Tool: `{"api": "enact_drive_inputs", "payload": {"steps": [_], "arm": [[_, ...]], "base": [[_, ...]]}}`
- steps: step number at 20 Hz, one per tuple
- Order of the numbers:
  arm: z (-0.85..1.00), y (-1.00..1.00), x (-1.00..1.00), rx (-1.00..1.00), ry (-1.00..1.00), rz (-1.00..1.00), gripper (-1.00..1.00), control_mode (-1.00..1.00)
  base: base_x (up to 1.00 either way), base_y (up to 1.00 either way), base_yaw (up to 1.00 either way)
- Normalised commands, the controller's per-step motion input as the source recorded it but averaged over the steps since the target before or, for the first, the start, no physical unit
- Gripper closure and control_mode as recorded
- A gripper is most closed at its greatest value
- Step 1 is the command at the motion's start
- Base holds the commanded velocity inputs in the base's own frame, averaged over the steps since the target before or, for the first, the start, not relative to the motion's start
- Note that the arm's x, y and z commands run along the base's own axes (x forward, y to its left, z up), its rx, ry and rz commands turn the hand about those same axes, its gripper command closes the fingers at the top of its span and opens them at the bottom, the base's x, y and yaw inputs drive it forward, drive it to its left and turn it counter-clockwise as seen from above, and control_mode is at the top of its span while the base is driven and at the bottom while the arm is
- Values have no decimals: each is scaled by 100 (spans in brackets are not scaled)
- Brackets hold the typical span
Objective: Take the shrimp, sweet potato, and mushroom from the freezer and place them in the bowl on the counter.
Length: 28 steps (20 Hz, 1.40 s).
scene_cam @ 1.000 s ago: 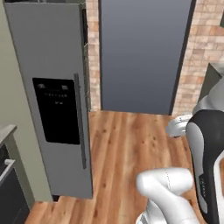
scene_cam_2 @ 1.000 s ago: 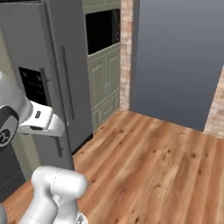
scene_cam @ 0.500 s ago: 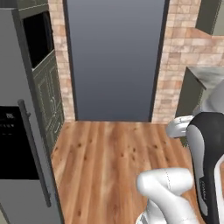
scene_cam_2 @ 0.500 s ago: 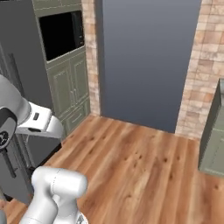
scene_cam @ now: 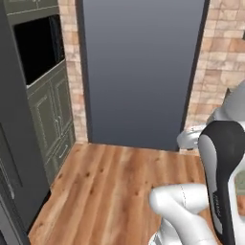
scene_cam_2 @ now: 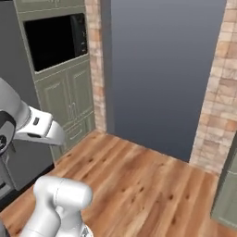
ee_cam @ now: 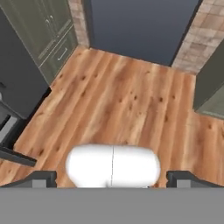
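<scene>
Base in transit, nothing carried

The fingers (ee_cam: pixel 112 177) stand wide apart and empty, their tips low in the hand view, pointed down at the wooden floor (ee_cam: pixel 127 100). The arm looks tucked close over the base, seemingly a travel pose. The freezer (scene_cam: pixel 12 158) sits at the left edge; shrimp and bowl cannot be made out.

The wood floor (scene_cam: pixel 119 186) and grey doorway (scene_cam: pixel 141 72) are seen by both base views from behind, either side of the arm (scene_cam_2: pixel 55 203). The floor (ee_cam: pixel 127 100) is viewed steeply from the hand.
</scene>
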Motion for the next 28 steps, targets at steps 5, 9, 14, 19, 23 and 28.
{"api": "enact_drive_inputs", "payload": {"steps": [5,9,14,19,23,28], "arm": [[0,0,0,0,0,0,-100,100],[0,0,0,0,0,0,-100,100],[0,0,0,0,0,0,-100,100],[0,0,0,0,0,0,-100,100],[0,0,0,0,0,0,-100,100],[0,0,0,0,0,0,-100,100]], "base": [[9,-45,82],[10,-23,90],[38,-39,78],[67,-82,48],[86,-81,34],[98,-43,43]]}}
